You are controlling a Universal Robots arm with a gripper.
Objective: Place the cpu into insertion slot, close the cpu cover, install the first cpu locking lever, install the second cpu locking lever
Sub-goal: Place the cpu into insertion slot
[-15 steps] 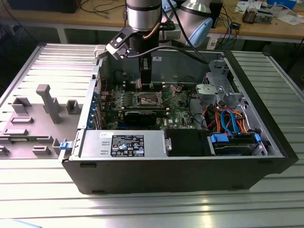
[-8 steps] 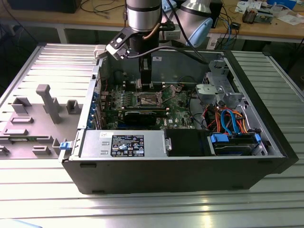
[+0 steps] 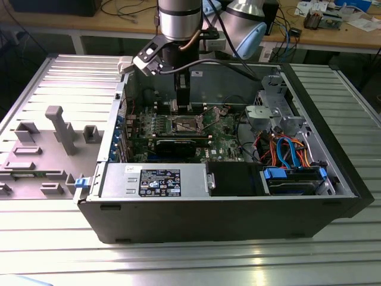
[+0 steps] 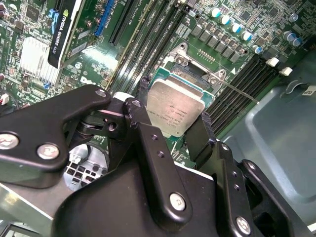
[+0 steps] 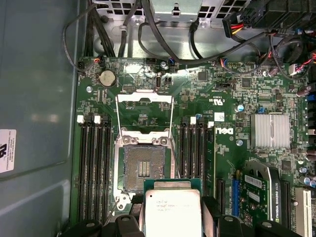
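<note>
The claw (image 4: 170,123) is closed on the cpu (image 4: 175,109), with one finger on each of two opposite edges and the silvery top showing. In the first wrist view the insertion slot (image 5: 144,169) lies bare just beside the chip. The cpu cover (image 5: 144,98) is folded back open on the green board (image 5: 197,96).

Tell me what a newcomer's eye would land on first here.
The silvery cpu clamped in the black pincer stands out in both wrist views. Close by it, the insertion slot lies bare, its cpu cover swung open. In the exterior view, the arm reaches down into an open computer case.
</note>
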